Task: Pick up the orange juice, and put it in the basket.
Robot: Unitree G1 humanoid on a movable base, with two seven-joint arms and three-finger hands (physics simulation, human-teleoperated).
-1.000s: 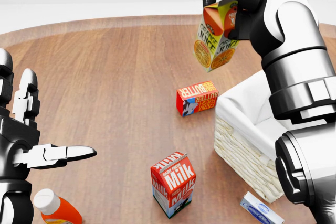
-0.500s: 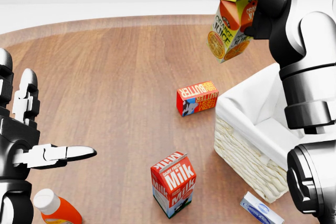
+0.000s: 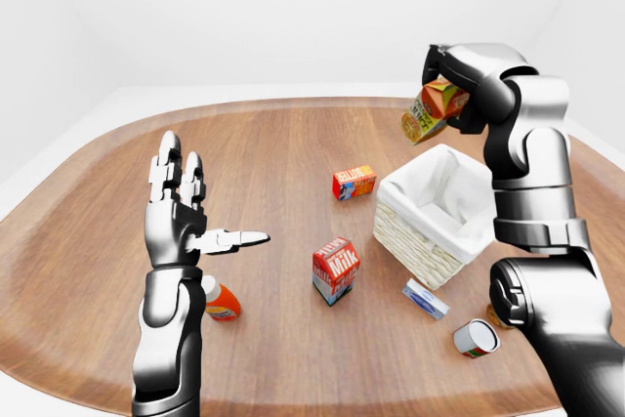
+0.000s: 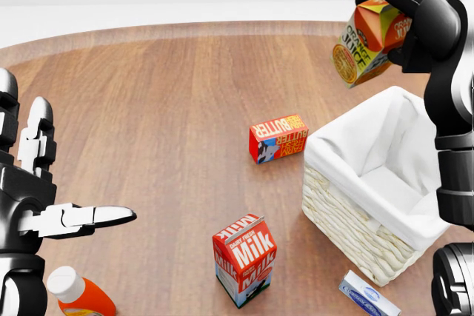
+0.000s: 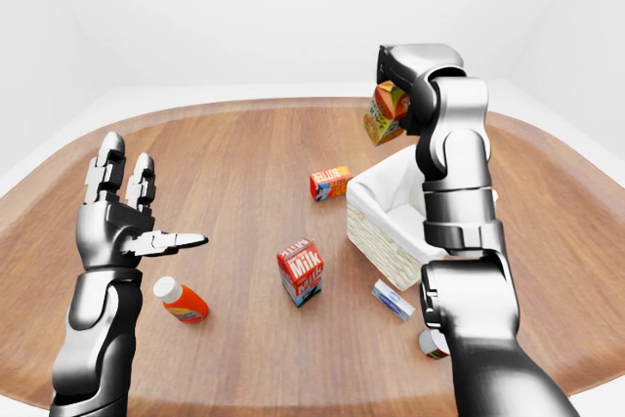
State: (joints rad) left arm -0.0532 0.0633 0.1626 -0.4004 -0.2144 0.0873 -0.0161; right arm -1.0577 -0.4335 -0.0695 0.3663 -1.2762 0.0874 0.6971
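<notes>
Orange and green, the orange juice carton (image 4: 368,41) hangs tilted in my right hand (image 3: 451,85), lifted clear of the wooden table (image 4: 163,109). The fingers are clamped round its upper part; in the head view the carton sits above the basket (image 4: 348,220), just over the basket's far left rim, not yet inside it. The basket is woven, pale, lined with white cloth, and I take it as my landmark.

To the left of the basket, near its upper corner in the head view, lies the red butter box (image 4: 278,138) on its side. Below and left of the basket stands the milk carton (image 4: 245,259), upright, well apart from the wicker wall. Just beside the basket's lower edge lies a small blue-and-white packet (image 4: 368,295), flat on the table. In the left-eye view a tin can (image 3: 476,338) lies on its side further down and to the right of the basket, next to my right arm.

Far to the left of the basket, my left hand (image 3: 186,217) is raised with its fingers spread, two pointing up and the thumb stretched out sideways toward the basket, gripping nothing. Beneath that hand a white-capped orange bottle (image 3: 221,300) lies on the table.
</notes>
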